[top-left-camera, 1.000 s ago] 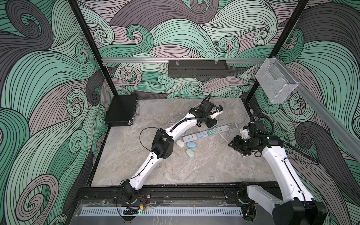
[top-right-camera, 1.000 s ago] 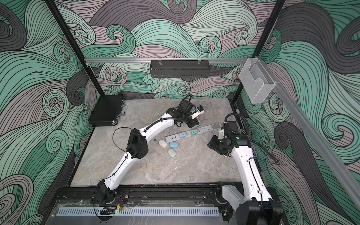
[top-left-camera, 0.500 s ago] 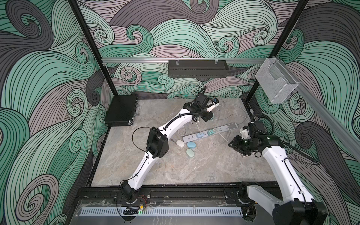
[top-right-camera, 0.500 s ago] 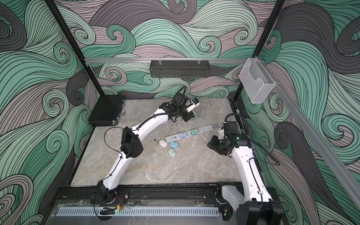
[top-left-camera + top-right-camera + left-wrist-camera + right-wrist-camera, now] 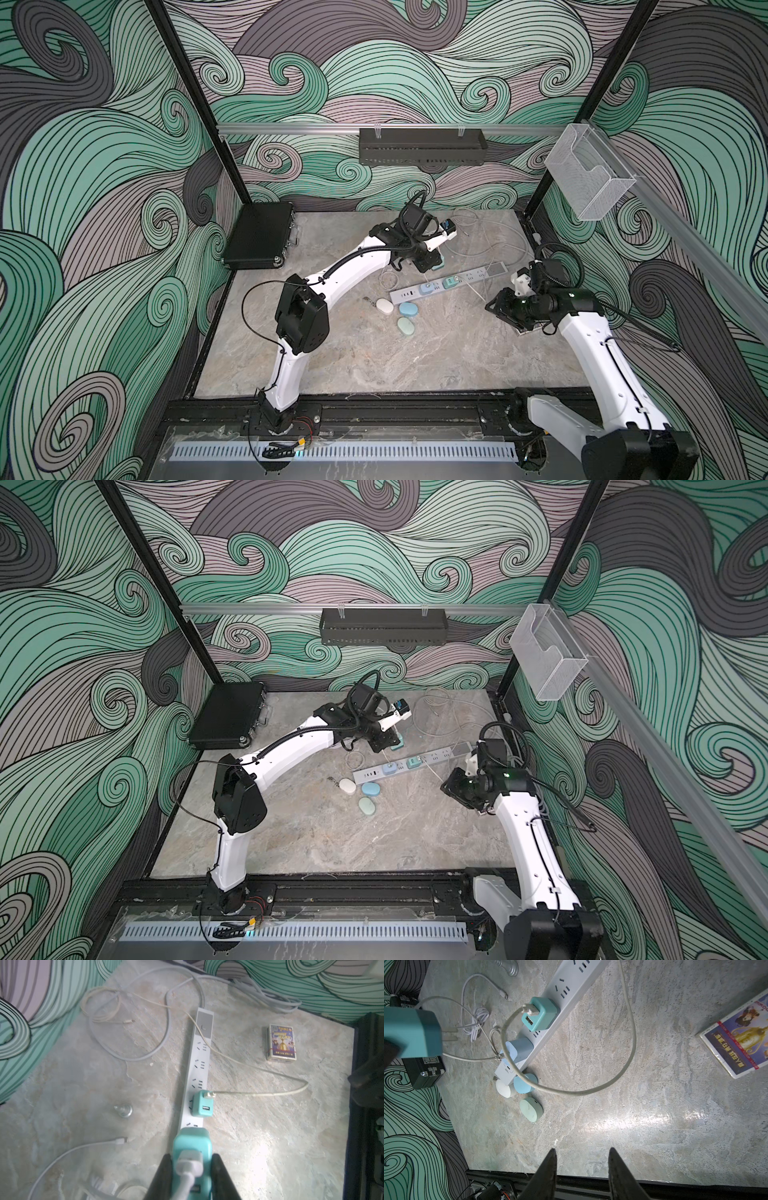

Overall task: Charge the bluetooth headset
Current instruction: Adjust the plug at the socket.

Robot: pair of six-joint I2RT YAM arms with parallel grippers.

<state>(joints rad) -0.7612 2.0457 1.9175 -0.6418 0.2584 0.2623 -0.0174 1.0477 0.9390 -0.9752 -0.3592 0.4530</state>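
Note:
Three oval headset cases lie by the near end of the white power strip [image 5: 478,275]: a white case [image 5: 384,306], a blue case [image 5: 409,309] and a green case [image 5: 406,326]. The right wrist view shows them too: white case [image 5: 504,1088], blue case [image 5: 525,1083], green case [image 5: 530,1109]. My left gripper [image 5: 191,1159] is shut on a teal charger adapter [image 5: 192,1142] with a white cable plugged in. It hangs above the table beside the strip, prongs bare [image 5: 448,1034]. My right gripper [image 5: 582,1153] stands open over bare table, holding nothing.
A second teal adapter [image 5: 202,1103] with a beige cable and a blue-grey adapter [image 5: 519,1049] sit in the strip. Loose cables [image 5: 145,1051] lie behind it. A card box [image 5: 281,1043], a metal knob [image 5: 124,1109] and a black case [image 5: 259,235] are nearby.
The left arm's elbow has swung to the left, and its gripper with the teal adapter has shifted slightly left. The right arm has stayed still.

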